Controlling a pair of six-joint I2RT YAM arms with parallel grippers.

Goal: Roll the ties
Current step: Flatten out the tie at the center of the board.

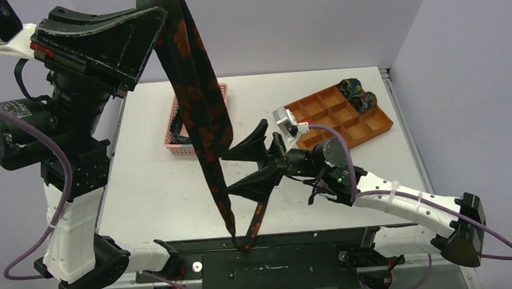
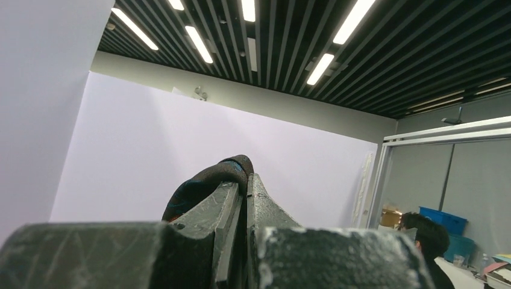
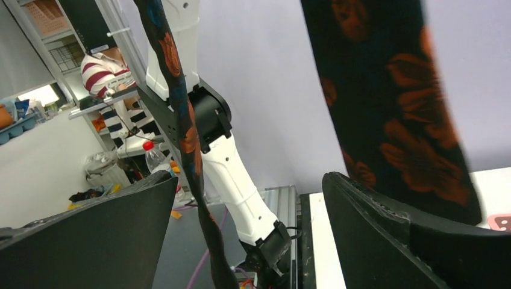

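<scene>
The tie (image 1: 195, 87) hangs in two strands, only the narrow one down to the near table edge. Your right gripper (image 1: 227, 174) stands wide, with the narrow strand between its fingers, not gripped. Your left gripper (image 1: 161, 14), high up, pinches the tie's fold. Farther back are the basket (image 1: 175, 140) and the tray (image 1: 347, 128) with two rolled ties (image 1: 357, 93).

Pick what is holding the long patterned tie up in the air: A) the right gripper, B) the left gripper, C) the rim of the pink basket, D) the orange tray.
B: the left gripper is shut on the tie up high, with both ends hanging down, and the right gripper stands open lower down.
</scene>
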